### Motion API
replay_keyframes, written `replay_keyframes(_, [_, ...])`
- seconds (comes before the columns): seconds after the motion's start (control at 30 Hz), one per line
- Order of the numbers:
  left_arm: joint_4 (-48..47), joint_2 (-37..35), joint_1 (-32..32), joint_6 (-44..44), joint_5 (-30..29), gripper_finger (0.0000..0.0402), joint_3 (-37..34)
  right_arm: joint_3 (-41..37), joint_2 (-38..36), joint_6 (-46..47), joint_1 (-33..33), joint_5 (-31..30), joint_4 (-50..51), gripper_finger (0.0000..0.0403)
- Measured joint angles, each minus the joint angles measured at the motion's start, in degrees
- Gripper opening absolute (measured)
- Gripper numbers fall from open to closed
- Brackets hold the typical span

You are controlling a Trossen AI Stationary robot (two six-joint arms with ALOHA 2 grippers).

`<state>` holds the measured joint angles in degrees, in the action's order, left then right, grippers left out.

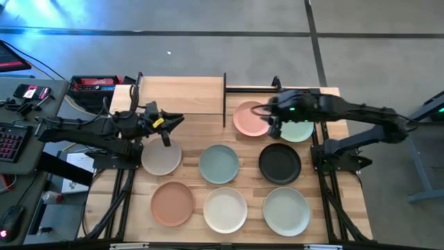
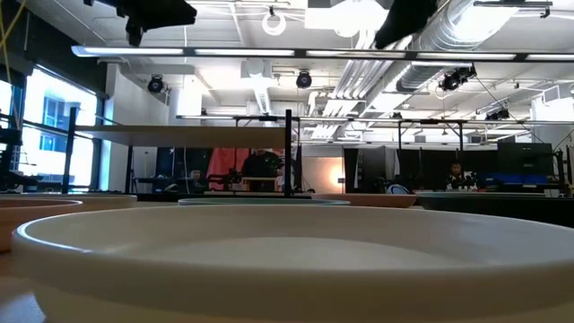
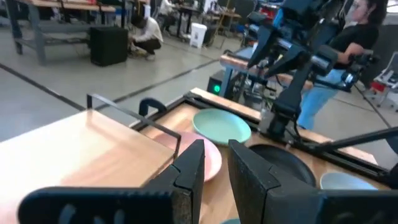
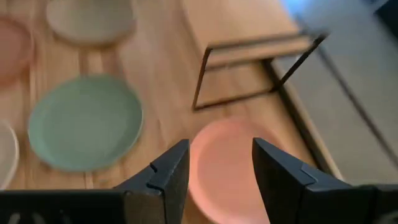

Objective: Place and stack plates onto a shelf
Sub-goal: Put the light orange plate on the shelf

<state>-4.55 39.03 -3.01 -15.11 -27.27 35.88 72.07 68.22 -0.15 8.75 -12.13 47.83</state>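
Observation:
The shelf stands bare at the table's far side. Eight plates lie flat on the tabletop: pink, green, black, pale blue-green, grey-beige, terracotta, cream and pale grey-green. My right gripper is open and empty above the pink plate's right part; the pink plate shows below its fingers. My left gripper is open and empty, in the air by the shelf's near edge, above the grey-beige plate's far side.
The shelf's thin black legs stand just left of the pink plate. My right arm reaches over the green plate. A keyboard and gear lie off the table's left side. People are in the room beyond.

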Motion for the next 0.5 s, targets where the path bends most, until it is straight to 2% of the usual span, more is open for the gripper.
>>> replay_keyframes(0.27, [-1.89, 0.63, 0.00, -1.30, -0.01, 0.0060, 0.00, 0.00, 11.44, -2.75, 0.39, 1.77, 2.48, 0.0156])
replay_keyframes(0.5, [-1.89, 0.63, -0.02, -1.29, -0.01, 0.0060, 0.00, -0.02, 18.61, -2.86, 0.36, 4.68, 1.99, 0.0156])
